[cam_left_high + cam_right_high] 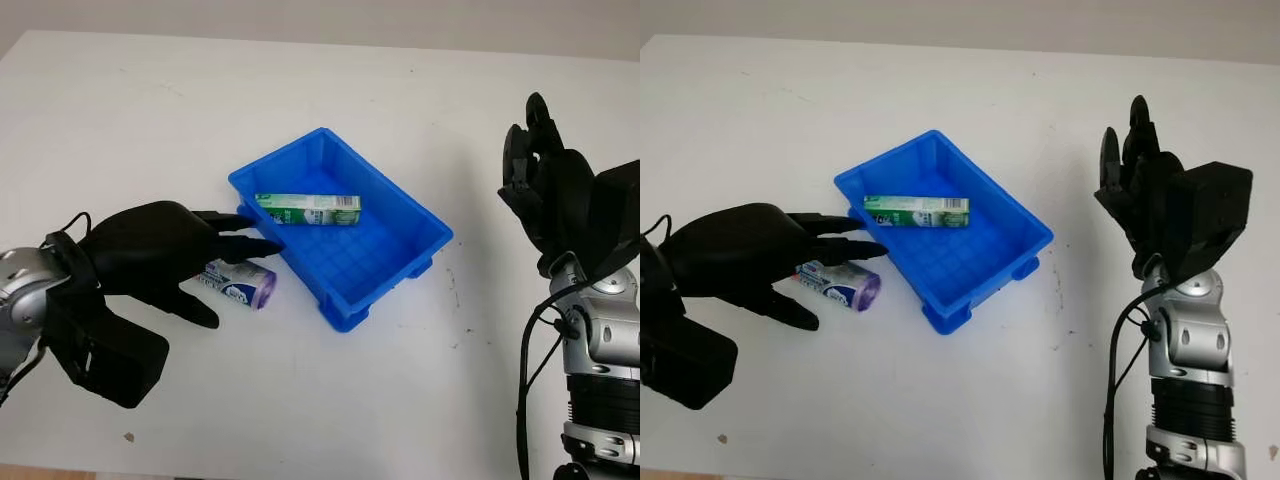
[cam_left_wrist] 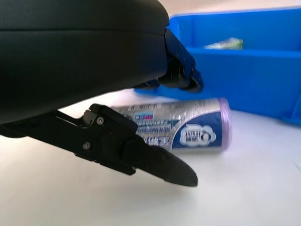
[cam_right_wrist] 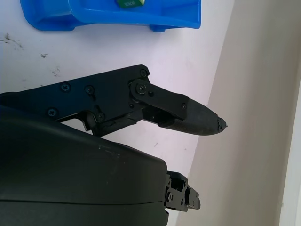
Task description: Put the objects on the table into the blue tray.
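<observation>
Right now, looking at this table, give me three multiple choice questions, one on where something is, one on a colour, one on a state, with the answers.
1. Where is the green and white box?
A. Inside the tray
B. On the table beside the tray
C. In the right robot hand

2. What colour is the tray?
A. Red
B. Blue
C. Grey

3. What is the left robot hand doing?
A. Lifting the roll high above the table
B. Parked far from every object
C. Open, over the purple-ended roll, which lies on the table

Answers: 1 A, the box lies within the tray walls. 2 B, the tray is plainly blue. 3 C, the roll lies on the table under the fingers; the right robot hand is raised, open.
</observation>
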Robot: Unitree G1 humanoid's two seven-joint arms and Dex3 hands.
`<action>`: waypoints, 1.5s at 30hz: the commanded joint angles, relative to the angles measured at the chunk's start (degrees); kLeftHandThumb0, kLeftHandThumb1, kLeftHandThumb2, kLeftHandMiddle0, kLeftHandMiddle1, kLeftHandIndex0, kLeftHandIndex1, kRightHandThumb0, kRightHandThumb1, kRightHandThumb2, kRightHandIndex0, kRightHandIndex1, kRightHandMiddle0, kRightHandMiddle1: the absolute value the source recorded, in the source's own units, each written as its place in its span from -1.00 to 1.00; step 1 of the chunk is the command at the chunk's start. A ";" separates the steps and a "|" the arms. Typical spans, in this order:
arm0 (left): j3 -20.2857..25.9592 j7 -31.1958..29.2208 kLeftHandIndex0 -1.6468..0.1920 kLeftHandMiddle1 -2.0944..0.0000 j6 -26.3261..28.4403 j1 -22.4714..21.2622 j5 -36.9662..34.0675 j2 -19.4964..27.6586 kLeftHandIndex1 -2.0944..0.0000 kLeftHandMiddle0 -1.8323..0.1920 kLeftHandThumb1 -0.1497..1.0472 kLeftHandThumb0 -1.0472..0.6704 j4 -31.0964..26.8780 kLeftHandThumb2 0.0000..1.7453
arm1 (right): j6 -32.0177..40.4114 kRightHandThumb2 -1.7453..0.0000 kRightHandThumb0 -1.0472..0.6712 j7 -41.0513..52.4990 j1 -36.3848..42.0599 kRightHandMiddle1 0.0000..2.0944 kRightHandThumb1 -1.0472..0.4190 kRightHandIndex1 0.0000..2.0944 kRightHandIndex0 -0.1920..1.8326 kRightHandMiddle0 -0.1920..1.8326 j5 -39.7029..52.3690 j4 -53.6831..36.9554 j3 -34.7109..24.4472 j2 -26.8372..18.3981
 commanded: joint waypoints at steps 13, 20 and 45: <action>-0.53 0.54 0.23 -1.00 1.07 1.14 5.88 1.79 -1.00 -0.64 1.00 -0.47 -3.77 -0.79 | 0.03 0.15 -0.58 0.41 0.58 -1.00 -1.00 -1.00 -1.00 -1.00 1.50 -1.53 -0.79 -0.22; 1.96 -6.51 0.30 -1.00 4.14 1.07 -5.78 3.28 -1.00 -0.59 1.00 -0.42 -8.95 -0.80 | 0.72 0.17 -0.59 -0.07 0.35 -1.00 -1.00 -1.00 -1.00 -1.00 1.30 -1.75 -0.57 -0.23; 1.09 -16.90 0.12 -1.00 8.69 -35.33 -37.51 -18.22 -0.99 -0.06 1.00 -0.34 24.91 -0.74 | -0.51 0.19 -0.59 -0.42 -0.08 -1.00 -1.00 -1.00 -1.00 -1.00 1.37 -0.17 0.29 0.52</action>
